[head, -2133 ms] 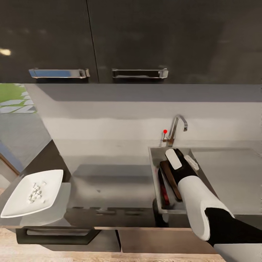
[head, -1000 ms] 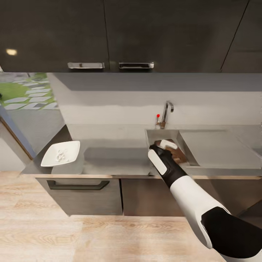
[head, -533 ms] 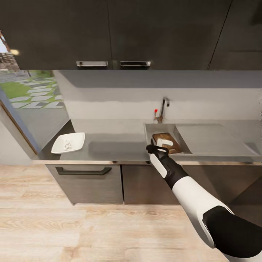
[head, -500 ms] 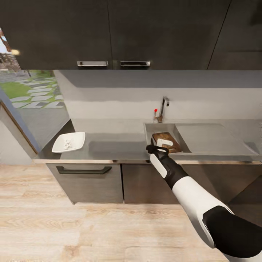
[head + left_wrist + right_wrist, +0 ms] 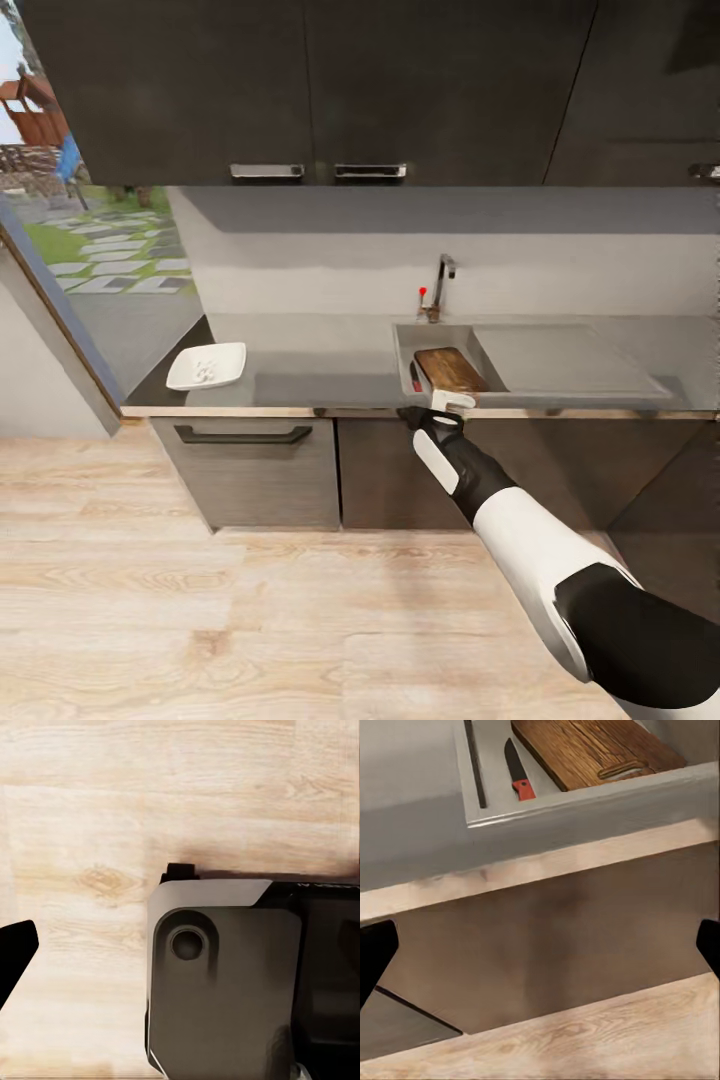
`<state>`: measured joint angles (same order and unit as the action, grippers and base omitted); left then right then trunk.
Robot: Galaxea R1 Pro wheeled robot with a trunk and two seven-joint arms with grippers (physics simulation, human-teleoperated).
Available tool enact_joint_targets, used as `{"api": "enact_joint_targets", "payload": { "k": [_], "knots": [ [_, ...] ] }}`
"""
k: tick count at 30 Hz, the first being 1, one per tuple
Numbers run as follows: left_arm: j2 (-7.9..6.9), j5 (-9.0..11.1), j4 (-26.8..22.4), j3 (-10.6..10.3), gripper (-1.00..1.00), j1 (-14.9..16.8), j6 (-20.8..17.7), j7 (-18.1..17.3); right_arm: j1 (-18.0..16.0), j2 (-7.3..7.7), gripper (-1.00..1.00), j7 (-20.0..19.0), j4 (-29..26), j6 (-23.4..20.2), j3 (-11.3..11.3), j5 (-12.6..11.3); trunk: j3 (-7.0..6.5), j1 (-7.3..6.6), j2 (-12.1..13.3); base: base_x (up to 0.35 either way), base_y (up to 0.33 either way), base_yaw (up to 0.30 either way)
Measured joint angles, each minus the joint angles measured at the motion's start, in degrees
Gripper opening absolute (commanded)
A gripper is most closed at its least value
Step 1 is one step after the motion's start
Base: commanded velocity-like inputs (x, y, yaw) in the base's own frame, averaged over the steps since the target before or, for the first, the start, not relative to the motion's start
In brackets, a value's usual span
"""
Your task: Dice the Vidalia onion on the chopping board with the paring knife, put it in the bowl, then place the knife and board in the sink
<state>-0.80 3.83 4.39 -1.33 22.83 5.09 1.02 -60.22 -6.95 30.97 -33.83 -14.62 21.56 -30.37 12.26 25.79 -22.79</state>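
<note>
task looks done imo: chopping board & paring knife are seen in sink, diced bits in bowl at 9 o'clock; right gripper is spread open, nothing held.

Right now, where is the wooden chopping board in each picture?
Head view: the chopping board lies in the sink, just beyond the right gripper.
Right wrist view: the board lies in the basin, beside the paring knife.
Left wrist view: wooden floor and a robot part.
Shared landmark: the red-handled knife next to the board.
</note>
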Motion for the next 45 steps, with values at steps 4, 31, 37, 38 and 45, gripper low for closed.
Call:
{"api": "enact_joint_targets", "payload": {
  "k": [4, 31, 37, 38, 45],
  "knots": [
    [0.01, 0.0, 0.0, 0.0, 1.0, 0.0, 0.0, 0.0, 0.0, 0.05, 1.0, -6.1, 7.0, 5.8, -0.1, 0.0, 0.0, 0.0, 0.0, -0.334, 0.0, 0.0],
    [-1.17, -0.2, -5.7, -0.1, 1.0, 0.1, 7.1, -0.1, 39.4, 6.88, 1.0, -26.8, 32.6, 46.2, -0.4, 10.0, -0.38, -0.03, 0.0, -0.029, 0.0, 0.0],
    [-1.43, -0.2, -5.4, -0.1, 1.0, 0.1, 7.2, -0.1, 39.4, 7.0, 1.0, -26.8, 32.7, 46.3, -0.4, 9.9, -0.92, -0.03, 0.0, 0.0, 0.0, 0.0],
    [-1.54, -0.2, -5.2, -0.1, 1.0, 0.1, 7.2, -0.1, 39.4, 7.03, 1.0, -26.8, 32.7, 46.3, -0.4, 9.8, -1.01, -0.03, 0.0, 0.0, 0.0, 0.0],
    [-3.15, -0.1, -2.1, 0.0, 1.0, 0.0, 6.7, 0.1, 41.2, 8.51, 1.0, -26.6, 33.0, 45.1, -0.5, 8.9, -1.65, -0.04, 0.0, 0.0, 0.0, 0.0]
  ]
}}
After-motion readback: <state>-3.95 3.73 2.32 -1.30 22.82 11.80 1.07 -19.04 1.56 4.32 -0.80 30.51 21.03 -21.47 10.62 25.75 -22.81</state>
